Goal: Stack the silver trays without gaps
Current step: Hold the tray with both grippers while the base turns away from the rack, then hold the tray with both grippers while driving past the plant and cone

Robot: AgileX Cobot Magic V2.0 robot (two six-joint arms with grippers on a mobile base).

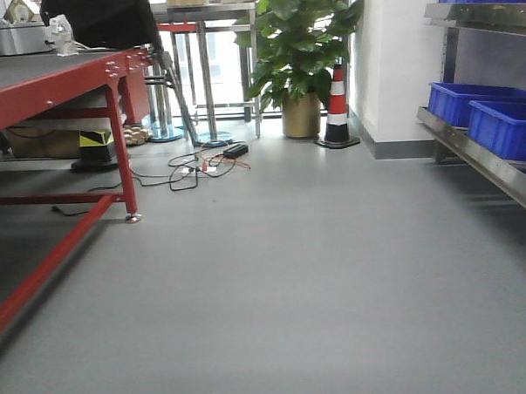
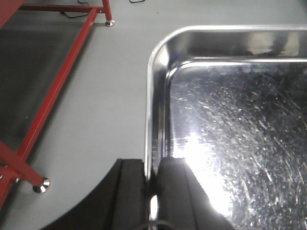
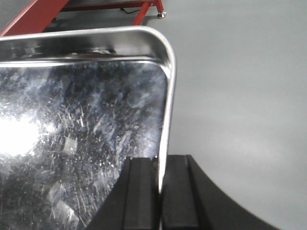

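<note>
I've got one silver tray [image 2: 230,143] between both arms. The left gripper [image 2: 152,165] is pinched narrow on its left rim, one finger inside the wall and one outside. The right gripper [image 3: 159,163] does the same on the opp. rim, jaws closed down to the thickness of the steel. I grip there because the thin flared lip is the only part I can bite. Taking both sides at once should keep a wide, shallow pan from tipping or twisting.

Both wrist views show only grey floor [image 2: 105,96] beyond the rim, w/ the legs of the red table [image 2: 57,81] far off on the left. So I judge the tray is held up in the air in front of me, not resting on anything. The front cam doesn't catch it at all, so it's prob. below that view. I can't tell if a 2nd tray is nested under this one, as the rim glare hides it.

No other tray shows in any view. The blue bins [image 1: 495,117] sit on the shelf [image 1: 480,166] at right, so the stack spot may be that way, but that's a guess. I read this as the carry stage. When it comes to setting down, the corners need to line up square and both sides lower evenly, or the rim will ride up and leave a gap.
</note>
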